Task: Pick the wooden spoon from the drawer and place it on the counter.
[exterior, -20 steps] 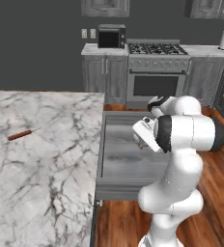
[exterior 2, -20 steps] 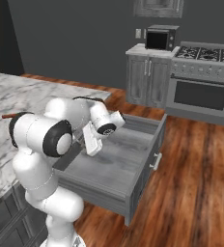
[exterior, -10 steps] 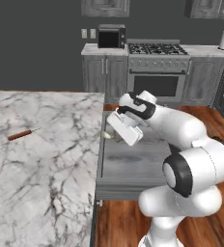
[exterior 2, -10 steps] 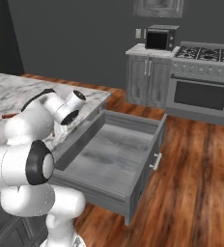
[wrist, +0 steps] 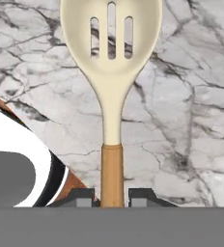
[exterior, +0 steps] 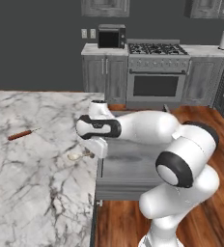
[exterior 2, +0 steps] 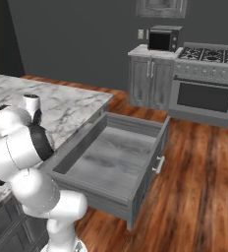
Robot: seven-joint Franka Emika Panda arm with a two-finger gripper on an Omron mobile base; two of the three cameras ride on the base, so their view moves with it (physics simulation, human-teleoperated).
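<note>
Gripping the pale slotted wooden spoon (wrist: 111, 72) by its tan handle, the pincer (wrist: 112, 197) is hanging over the white marble counter (exterior: 32, 183), left of the open grey drawer (exterior 2: 111, 162).

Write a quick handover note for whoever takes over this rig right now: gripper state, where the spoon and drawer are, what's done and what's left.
Gripper: jaws shut on the handle of the wooden spoon.
Spoon: held over the marble counter, near the edge beside the drawer; its slotted bowl points out over the marble. In the left base view it sits low by the surface; whether it touches cannot be told.
Drawer: pulled open, nothing seen inside.
A reddish-brown rod lies further along the counter, apart from the spoon.
Done: spoon out of the drawer and over the counter.
Left: set it down, open the jaws, pull away.
</note>
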